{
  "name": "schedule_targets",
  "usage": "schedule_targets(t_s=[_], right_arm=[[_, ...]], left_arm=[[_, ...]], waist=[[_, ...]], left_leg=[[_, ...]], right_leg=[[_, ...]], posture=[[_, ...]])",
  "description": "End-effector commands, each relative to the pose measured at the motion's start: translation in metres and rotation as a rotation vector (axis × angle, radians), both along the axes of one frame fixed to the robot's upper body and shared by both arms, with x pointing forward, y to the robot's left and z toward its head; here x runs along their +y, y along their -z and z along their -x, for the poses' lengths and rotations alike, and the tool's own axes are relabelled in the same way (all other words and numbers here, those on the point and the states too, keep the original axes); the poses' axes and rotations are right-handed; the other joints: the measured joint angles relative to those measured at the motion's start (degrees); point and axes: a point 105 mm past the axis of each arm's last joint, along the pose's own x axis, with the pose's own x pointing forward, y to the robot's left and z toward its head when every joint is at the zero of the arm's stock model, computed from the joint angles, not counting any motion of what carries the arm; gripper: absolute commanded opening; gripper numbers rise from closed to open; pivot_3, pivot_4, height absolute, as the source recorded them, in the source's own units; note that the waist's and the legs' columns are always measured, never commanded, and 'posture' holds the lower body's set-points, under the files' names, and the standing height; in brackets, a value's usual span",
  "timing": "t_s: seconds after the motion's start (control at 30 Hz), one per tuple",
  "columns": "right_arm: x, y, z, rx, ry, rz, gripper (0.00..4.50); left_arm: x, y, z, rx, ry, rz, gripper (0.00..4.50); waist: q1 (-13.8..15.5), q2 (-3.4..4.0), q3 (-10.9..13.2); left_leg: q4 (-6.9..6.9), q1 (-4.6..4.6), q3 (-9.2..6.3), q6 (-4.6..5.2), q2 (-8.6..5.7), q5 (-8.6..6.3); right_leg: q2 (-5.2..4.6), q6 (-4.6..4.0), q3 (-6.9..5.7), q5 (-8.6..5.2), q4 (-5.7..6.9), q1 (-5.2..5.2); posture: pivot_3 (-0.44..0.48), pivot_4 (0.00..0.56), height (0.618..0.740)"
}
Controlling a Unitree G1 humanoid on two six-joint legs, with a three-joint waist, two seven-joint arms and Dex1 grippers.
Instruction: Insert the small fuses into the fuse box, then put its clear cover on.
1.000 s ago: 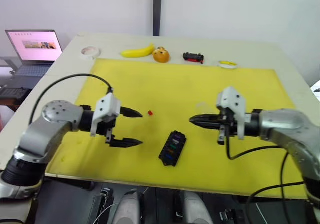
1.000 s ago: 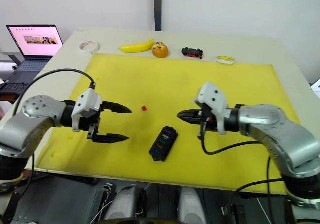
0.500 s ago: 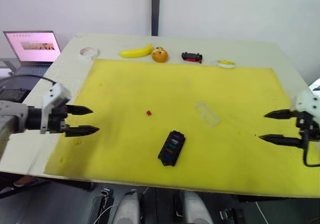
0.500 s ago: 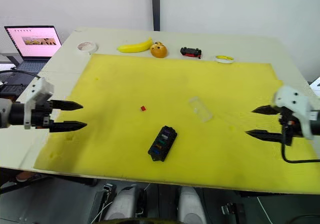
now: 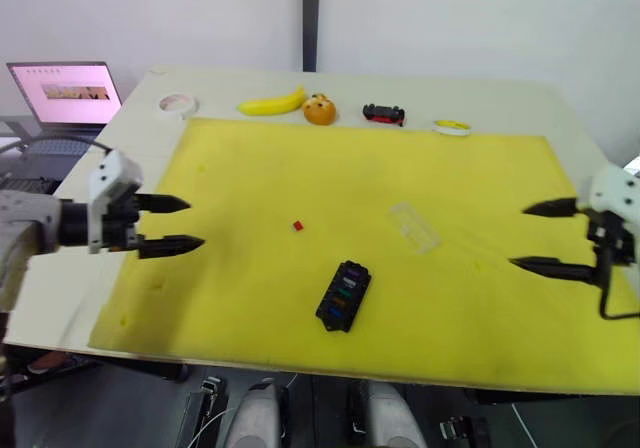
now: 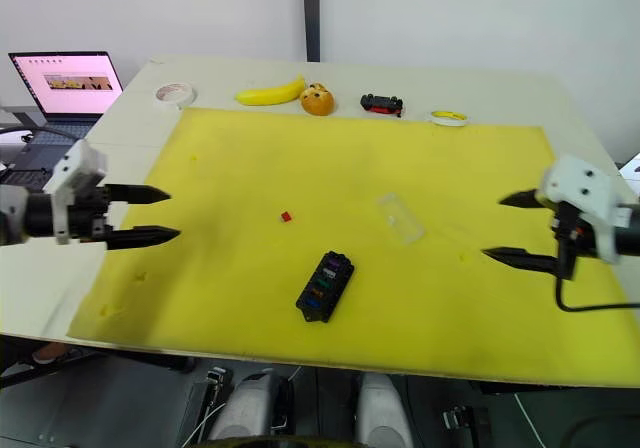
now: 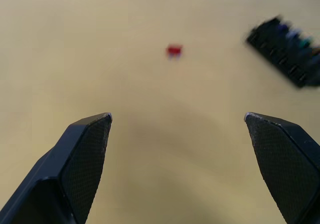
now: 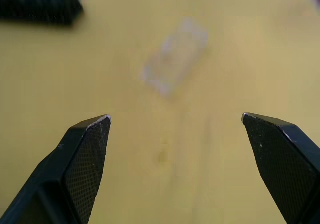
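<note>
The black fuse box (image 5: 344, 295) lies on the yellow mat near its front edge, with several coloured fuses seated in its slots. One small red fuse (image 5: 298, 226) lies loose on the mat, left of and beyond the box. The clear cover (image 5: 414, 226) rests flat on the mat to the right of centre. My left gripper (image 5: 180, 223) hovers open at the mat's left edge, empty. My right gripper (image 5: 540, 236) hovers open at the mat's right side, also empty. The left wrist view shows the red fuse (image 7: 174, 50) and the box (image 7: 289, 59) ahead; the right wrist view shows the cover (image 8: 175, 63) ahead.
Along the table's far side sit a tape roll (image 5: 178, 103), a banana (image 5: 273, 103), an orange toy (image 5: 321, 110), a black-and-red toy car (image 5: 385, 115) and a yellow-white ring (image 5: 455, 127). A laptop (image 5: 65, 93) stands off the table to the left.
Both arms have pulled back from the middle to the mat's sides, uncovering the clear cover. The right gripper went from shut to open. Since half a second ago both have edged back inward.
</note>
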Motion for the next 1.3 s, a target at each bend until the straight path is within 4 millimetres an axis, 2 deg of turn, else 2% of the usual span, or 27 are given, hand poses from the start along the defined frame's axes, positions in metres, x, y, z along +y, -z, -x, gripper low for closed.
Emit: schedule_targets(t_s=[0.03, 0.13, 0.2, 0.33, 0.57, 0.63, 0.73, 1.03, 1.3], right_arm=[[0.027, -0.008, -0.005, -0.047, -0.057, -0.062, 4.45], [0.066, -0.005, -0.011, -0.062, -0.139, -0.134, 4.45], [0.089, -0.002, -0.009, -0.062, -0.197, -0.176, 4.45], [0.116, 0.002, -0.010, -0.072, -0.232, -0.206, 4.45], [0.130, 0.002, -0.007, -0.079, -0.249, -0.237, 4.45], [0.133, 0.001, -0.006, -0.082, -0.252, -0.241, 4.50], [0.135, 0.001, -0.005, -0.085, -0.257, -0.242, 4.50], [0.140, 0.004, -0.004, -0.093, -0.244, -0.242, 4.50], [0.138, 0.007, 0.000, -0.086, -0.217, -0.239, 4.50]], left_arm=[[-0.022, -0.004, 0.005, 0.013, 0.078, 0.021, 4.50], [-0.044, 0.000, -0.003, 0.105, 0.063, 0.101, 4.50], [-0.052, 0.000, -0.019, 0.186, -0.027, 0.178, 4.50], [-0.058, -0.004, -0.030, 0.418, -0.134, 0.315, 4.50], [-0.056, 0.001, -0.038, 0.729, -0.257, 0.428, 4.50], [-0.055, 0.007, -0.043, 0.770, -0.290, 0.431, 3.98], [-0.056, 0.010, -0.049, 0.808, -0.308, 0.439, 2.88], [-0.078, 0.025, -0.073, 0.914, -0.334, 0.427, 2.88], [-0.077, 0.043, -0.078, 0.937, -0.352, 0.397, 2.88]], waist=[[0.0, -0.01, 0.0], [0.1, -0.02, 0.0], [0.2, -0.03, 0.0], [0.1, -0.04, 0.0], [0.1, -0.04, 0.0], [0.1, -0.04, 0.0], [0.1, -0.04, 0.0], [0.2, -0.05, 0.0], [-0.1, -0.05, 0.0]], left_leg=[[0.00, -0.01, 0.00, 0.00, -0.01, 0.00], [0.01, -0.05, -0.01, 0.00, -0.04, 0.00], [0.06, -0.05, -0.08, 0.00, -0.10, 0.01], [0.08, -0.13, -0.15, 0.01, -0.19, 0.00], [0.09, -0.12, -0.19, 0.00, -0.22, 0.01], [0.08, -0.11, -0.19, 0.00, -0.22, 0.01], [0.09, -0.11, -0.19, -0.01, -0.22, 0.02], [0.08, -0.12, -0.17, -0.01, -0.31, 0.02], [0.08, -0.12, -0.17, -0.01, -0.30, 0.02]], right_leg=[[0.01, 0.00, 0.00, 0.00, 0.00, -0.01], [0.01, 0.01, 0.00, 0.01, 0.01, -0.04], [0.01, 0.01, -0.01, 0.01, 0.04, 0.00], [-0.01, 0.04, -0.02, 0.01, 0.06, -0.03], [-0.01, 0.05, -0.04, 0.01, 0.11, -0.05], [-0.01, 0.05, -0.04, 0.01, 0.11, -0.04], [-0.01, 0.04, -0.04, 0.01, 0.11, -0.05], [-0.04, 0.04, -0.05, 0.01, 0.09, -0.03], [-0.02, 0.04, -0.06, 0.01, 0.12, -0.07]], posture=[[0.000, 0.150, 0.737], [0.000, 0.150, 0.737], [0.000, 0.150, 0.737], [0.000, 0.150, 0.737], [0.000, 0.150, 0.737], [0.000, 0.150, 0.737], [0.000, 0.150, 0.737], [0.000, 0.150, 0.737], [0.000, 0.150, 0.737]])
